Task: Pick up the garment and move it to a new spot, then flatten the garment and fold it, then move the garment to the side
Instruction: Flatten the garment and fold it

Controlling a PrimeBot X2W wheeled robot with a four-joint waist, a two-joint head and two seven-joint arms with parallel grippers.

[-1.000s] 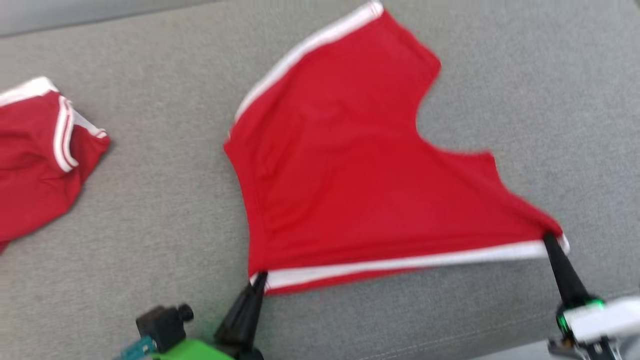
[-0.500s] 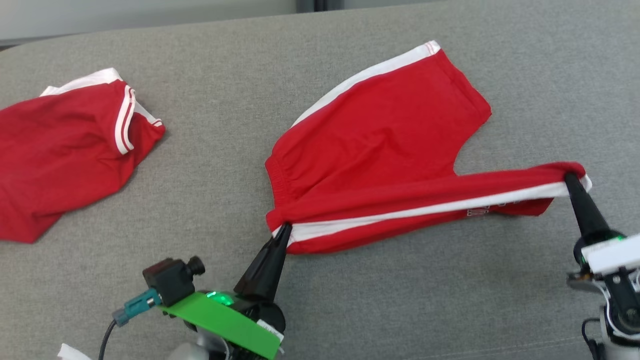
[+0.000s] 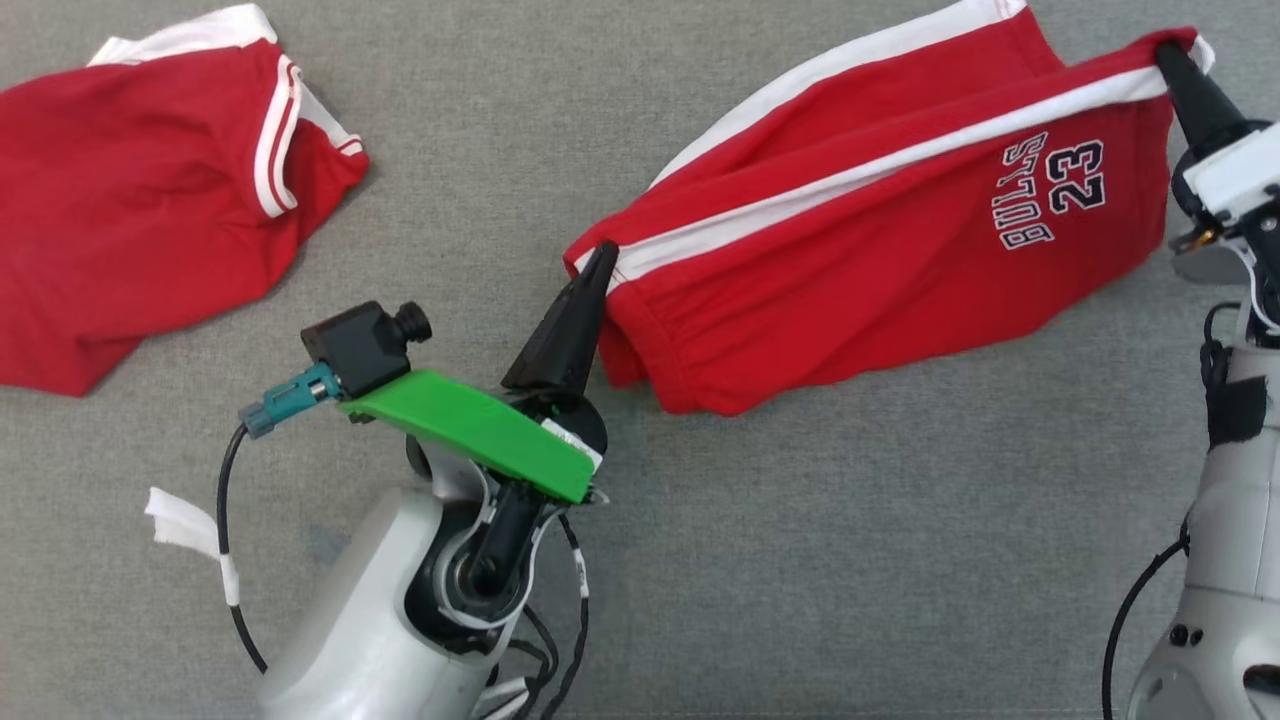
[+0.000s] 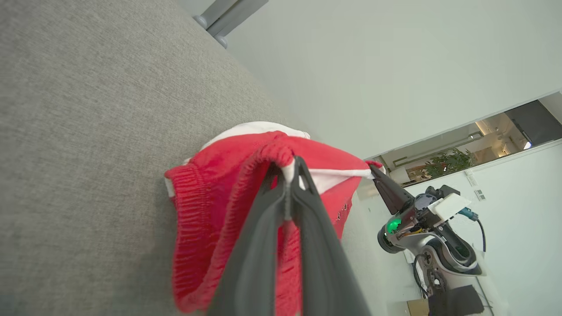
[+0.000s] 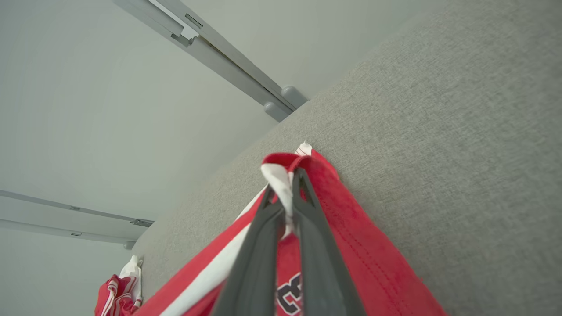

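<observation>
The garment (image 3: 860, 250) is a pair of red shorts with white side stripes and "BULLS 23" printed on one leg, lying doubled over on the grey fabric surface (image 3: 760, 560). My left gripper (image 3: 603, 252) is shut on the waistband corner at the garment's left end, where its fingers pinch the ribbed elastic (image 4: 281, 153). My right gripper (image 3: 1166, 50) is shut on the leg hem at the upper right; the red and white hem (image 5: 285, 169) sits clamped between its fingers. The lifted half is folded over the lower half and is stretched taut between the two grippers.
A second red garment (image 3: 140, 190) with white trim lies crumpled at the upper left; a bit of it shows low in the right wrist view (image 5: 120, 289). A pale wall with a grey rail (image 5: 228, 57) rises beyond the surface's far edge.
Both grippers have carried the held edge away from me and over the rest of the shorts, turning the printed side up. The head camera has also tilted down, bringing both arms into view.
</observation>
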